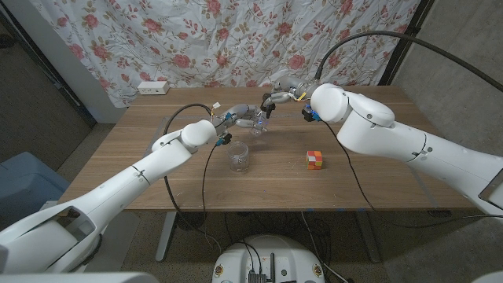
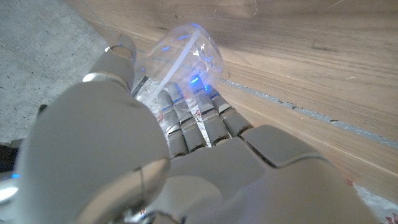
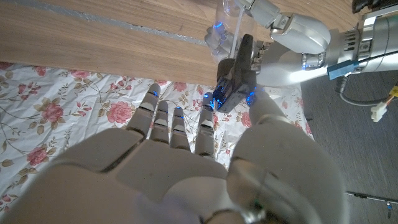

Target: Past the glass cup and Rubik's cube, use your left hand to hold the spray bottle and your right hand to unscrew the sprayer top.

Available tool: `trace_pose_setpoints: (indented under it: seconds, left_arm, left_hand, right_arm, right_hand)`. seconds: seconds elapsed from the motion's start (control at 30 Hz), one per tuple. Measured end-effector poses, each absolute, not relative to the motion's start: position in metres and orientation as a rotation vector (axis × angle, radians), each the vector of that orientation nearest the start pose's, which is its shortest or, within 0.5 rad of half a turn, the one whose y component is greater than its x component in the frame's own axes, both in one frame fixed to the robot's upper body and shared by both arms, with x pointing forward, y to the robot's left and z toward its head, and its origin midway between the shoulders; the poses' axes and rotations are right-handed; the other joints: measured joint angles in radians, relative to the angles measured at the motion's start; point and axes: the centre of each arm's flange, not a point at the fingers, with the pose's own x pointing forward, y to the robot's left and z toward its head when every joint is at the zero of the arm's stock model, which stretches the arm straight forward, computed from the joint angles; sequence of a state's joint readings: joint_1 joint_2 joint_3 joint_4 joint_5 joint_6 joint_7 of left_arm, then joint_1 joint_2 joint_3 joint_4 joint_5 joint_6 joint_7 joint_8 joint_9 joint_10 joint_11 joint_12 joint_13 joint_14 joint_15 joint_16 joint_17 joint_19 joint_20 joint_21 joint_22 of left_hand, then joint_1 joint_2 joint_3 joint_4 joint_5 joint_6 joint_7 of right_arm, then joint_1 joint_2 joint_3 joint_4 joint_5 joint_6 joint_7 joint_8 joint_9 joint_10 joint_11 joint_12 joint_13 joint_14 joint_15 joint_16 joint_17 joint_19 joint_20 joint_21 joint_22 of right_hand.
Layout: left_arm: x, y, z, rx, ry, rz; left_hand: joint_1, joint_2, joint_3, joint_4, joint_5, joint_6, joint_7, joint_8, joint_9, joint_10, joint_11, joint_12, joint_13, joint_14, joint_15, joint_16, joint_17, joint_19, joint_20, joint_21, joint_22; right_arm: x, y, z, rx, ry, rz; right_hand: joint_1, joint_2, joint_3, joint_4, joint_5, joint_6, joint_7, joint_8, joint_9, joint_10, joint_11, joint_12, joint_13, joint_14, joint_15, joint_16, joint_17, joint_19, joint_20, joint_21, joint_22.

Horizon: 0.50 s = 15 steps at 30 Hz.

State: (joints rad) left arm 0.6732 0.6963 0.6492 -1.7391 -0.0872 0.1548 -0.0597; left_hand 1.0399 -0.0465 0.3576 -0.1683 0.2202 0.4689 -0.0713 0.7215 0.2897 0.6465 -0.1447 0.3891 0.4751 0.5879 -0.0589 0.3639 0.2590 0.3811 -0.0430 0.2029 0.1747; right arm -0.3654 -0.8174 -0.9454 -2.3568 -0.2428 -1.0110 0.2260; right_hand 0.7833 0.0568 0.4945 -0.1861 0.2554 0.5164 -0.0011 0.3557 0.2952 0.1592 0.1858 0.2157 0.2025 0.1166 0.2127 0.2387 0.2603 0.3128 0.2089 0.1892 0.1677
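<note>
Left hand [image 1: 242, 116] wraps its fingers around the clear plastic bottle [image 1: 258, 126], far side of the wood table [image 1: 377, 157], past the glass cup [image 1: 240, 158] and the cube [image 1: 315, 159]. Right hand [image 1: 281, 97] pinches the dark sprayer top [image 3: 235, 78].

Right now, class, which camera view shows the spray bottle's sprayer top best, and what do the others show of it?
The right wrist view: the dark sprayer top stands close, beside the right hand, with the left hand at the bottle. The head view shows it tiny between both hands. The left wrist view shows the clear bottle body; the top cannot be made out.
</note>
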Motion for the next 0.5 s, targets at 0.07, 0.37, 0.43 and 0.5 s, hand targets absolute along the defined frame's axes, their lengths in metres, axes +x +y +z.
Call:
trace_pose_setpoints:
  seconds: [0.07,0.37,0.43,0.5]
  left_arm:
    - [0.6056,0.1582,0.0359,0.825,-0.574,-0.374]
    - [0.6076,0.1597,0.0359,0.820,-0.574,-0.383]
    - [0.6086,0.1605,0.0363,0.818,-0.574,-0.383]
    - [0.6093,0.1608,0.0362,0.817,-0.574,-0.385]
  left_hand:
    - [0.000,0.000,0.000,0.000,0.000,0.000,0.000,0.000,0.000,0.000,0.000,-0.002,0.000,0.000,0.000,0.000,0.000,0.000,0.000,0.000,0.000]
    - [0.000,0.000,0.000,0.000,0.000,0.000,0.000,0.004,0.000,0.000,0.000,-0.003,0.005,0.000,0.000,0.000,0.000,0.004,-0.004,0.000,0.000]
    - [0.000,0.000,0.000,0.000,0.000,0.000,0.000,0.004,-0.001,0.000,0.000,-0.003,0.005,0.000,0.000,0.000,0.000,0.004,-0.004,0.000,0.000]
    - [0.000,0.000,0.000,0.000,0.000,0.000,0.000,0.004,-0.002,0.000,0.000,-0.003,0.005,0.000,0.000,0.000,0.000,0.004,-0.004,0.000,0.000]
  right_arm:
    - [0.4825,-0.0962,0.1126,-1.284,-0.475,0.163]
    - [0.4845,-0.0991,0.1137,-1.266,-0.477,0.174]
    - [0.4849,-0.0992,0.1140,-1.261,-0.480,0.178]
    - [0.4854,-0.0994,0.1141,-1.259,-0.479,0.181]
  right_hand:
    - [0.007,0.006,0.000,0.000,0.000,0.007,-0.011,0.000,0.002,0.000,0.000,0.000,0.000,0.000,0.000,0.000,0.000,0.003,-0.002,0.000,0.000]
    - [0.047,-0.003,0.000,0.000,0.000,0.036,-0.061,0.013,0.004,0.001,-0.020,0.000,-0.003,0.000,0.000,0.000,0.000,0.013,0.002,0.000,0.000]
    - [0.048,-0.003,0.003,-0.003,0.000,0.044,-0.069,0.014,0.002,0.001,-0.020,0.000,-0.003,-0.003,-0.002,0.000,-0.005,0.016,0.005,0.000,0.000]
    - [0.071,-0.008,0.004,-0.004,0.000,0.050,-0.075,0.018,0.001,0.001,-0.020,0.000,-0.003,-0.004,-0.004,0.000,-0.005,0.019,0.002,0.000,0.000]
